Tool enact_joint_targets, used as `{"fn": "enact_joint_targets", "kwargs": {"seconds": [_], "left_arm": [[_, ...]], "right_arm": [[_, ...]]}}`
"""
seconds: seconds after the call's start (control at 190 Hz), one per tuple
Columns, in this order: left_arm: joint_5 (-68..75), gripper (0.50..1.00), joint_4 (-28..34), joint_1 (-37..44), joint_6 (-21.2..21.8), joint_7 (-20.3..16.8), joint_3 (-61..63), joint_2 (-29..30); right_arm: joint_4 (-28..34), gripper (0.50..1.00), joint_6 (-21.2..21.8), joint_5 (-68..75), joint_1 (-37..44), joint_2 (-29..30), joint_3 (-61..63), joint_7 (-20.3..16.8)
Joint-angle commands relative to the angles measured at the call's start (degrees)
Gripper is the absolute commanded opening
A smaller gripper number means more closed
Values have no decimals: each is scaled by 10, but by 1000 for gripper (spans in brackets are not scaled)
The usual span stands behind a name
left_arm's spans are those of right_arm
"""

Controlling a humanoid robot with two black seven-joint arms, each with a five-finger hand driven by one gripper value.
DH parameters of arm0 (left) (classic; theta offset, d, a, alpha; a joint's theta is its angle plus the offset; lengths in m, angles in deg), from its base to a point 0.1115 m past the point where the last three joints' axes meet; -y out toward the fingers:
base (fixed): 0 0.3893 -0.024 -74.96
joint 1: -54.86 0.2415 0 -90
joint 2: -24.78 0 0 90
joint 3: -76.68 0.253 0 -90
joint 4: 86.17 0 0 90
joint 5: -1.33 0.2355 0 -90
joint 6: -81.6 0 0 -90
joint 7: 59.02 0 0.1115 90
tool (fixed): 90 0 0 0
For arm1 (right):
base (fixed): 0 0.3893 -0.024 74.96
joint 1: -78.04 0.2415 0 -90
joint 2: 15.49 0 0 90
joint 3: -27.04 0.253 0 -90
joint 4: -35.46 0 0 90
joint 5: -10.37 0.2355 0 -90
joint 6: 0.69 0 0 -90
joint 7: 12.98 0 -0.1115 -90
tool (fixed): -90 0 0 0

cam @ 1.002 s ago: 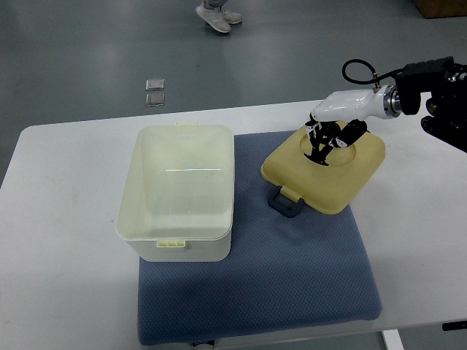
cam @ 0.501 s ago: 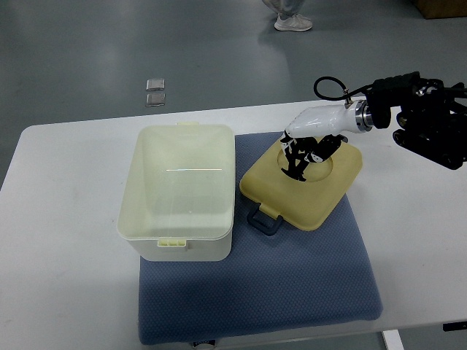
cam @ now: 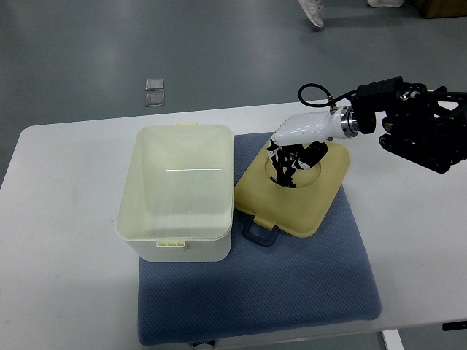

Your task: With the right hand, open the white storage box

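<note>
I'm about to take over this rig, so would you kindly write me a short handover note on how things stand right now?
Right hand: fingers curled in the round recess of the lid, gripping it.
Left hand: not in view.
Box: open and empty, standing at the left edge of the blue mat and partly on the table.
Lid: off the box, over the mat just right of it, grey latch toward the front.
Done: box opened.
Left: release the lid on the mat and pull the right hand back.
</note>
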Motion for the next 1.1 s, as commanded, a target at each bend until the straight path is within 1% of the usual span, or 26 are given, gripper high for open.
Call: {"fn": "enact_joint_targets", "kwargs": {"seconds": [0.0,0.111,0.137,0.158,0.195,0.211,0.264,0.269,0.279,0.285,0.29,0.306,0.327,0.385,0.395,0.401,0.406,0.411,0.417,0.422,0.459,0.517,0.554,0.791,0.928,1.097], "left_arm": [[0,1000,0,0,0,1,0,0],[0,1000,0,0,0,0,0,0],[0,1000,0,0,0,0,0,0],[0,1000,0,0,0,0,0,0],[0,1000,0,0,0,0,0,0],[0,1000,0,0,0,0,0,0],[0,1000,0,0,0,1,0,0],[0,1000,0,0,0,1,0,0],[0,1000,0,0,0,1,0,0],[0,1000,0,0,0,0,0,0],[0,1000,0,0,0,0,0,0],[0,1000,0,0,0,0,0,0],[0,1000,0,0,0,1,0,0],[0,1000,0,0,0,0,0,0],[0,1000,0,0,0,1,0,0],[0,1000,0,0,0,0,0,0],[0,1000,0,0,0,0,0,0],[0,1000,0,0,0,0,0,0],[0,1000,0,0,0,0,0,0],[0,1000,0,0,0,0,0,0],[0,1000,0,0,0,0,0,0],[0,1000,0,0,0,1,0,0],[0,1000,0,0,0,0,0,0],[0,1000,0,0,0,0,0,0],[0,1000,0,0,0,0,0,0],[0,1000,0,0,0,0,0,0]], "right_arm": [[3,500,5,0,-1,2,0,0],[4,509,8,0,-9,4,0,0],[4,541,8,1,-9,4,0,0],[4,549,8,1,-10,4,0,0],[4,607,8,2,-11,4,1,0],[3,617,8,3,-11,4,1,0],[4,697,9,8,-11,4,3,0],[4,713,10,9,-11,4,3,0],[4,713,10,9,-11,4,3,0],[4,733,11,9,-11,3,3,0],[4,733,11,9,-11,3,3,0],[4,766,15,10,-11,3,4,0],[4,784,17,10,-11,2,4,0],[4,799,25,10,-11,1,6,0],[4,811,27,10,-11,1,7,0],[4,829,29,10,-11,1,7,0],[4,829,29,10,-11,1,7,0],[4,848,30,10,-11,1,7,0],[4,848,30,10,-11,1,7,0],[4,868,31,10,-11,1,8,0],[4,893,35,10,-11,1,9,0],[4,897,39,14,-11,0,9,0],[3,915,41,22,-10,-1,9,0],[3,919,41,105,2,-11,11,0],[1,921,41,186,2,-29,21,0],[-10,921,55,338,-29,-28,100,0]]}}
